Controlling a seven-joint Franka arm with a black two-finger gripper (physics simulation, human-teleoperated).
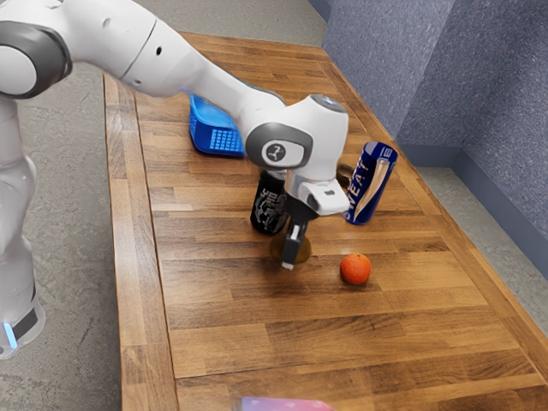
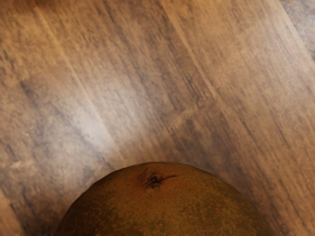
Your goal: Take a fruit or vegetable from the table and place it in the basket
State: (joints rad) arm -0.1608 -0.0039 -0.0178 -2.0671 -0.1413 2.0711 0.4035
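My gripper points down over a brownish-green round fruit near the middle of the table in the exterior view, covering part of it. The same fruit looms large at the wrist view's lower edge, with a dark stem spot on top. Whether the gripper holds it cannot be made out. An orange rests on the wood toward the exterior view's right of the gripper. The blue basket stands farther back, partly hidden by the arm.
A black can stands close behind the gripper. The tall blue can is toward the exterior view's right, with a dark brown item partly hidden beside it. A pink-purple object lies at the near end of the wooden table.
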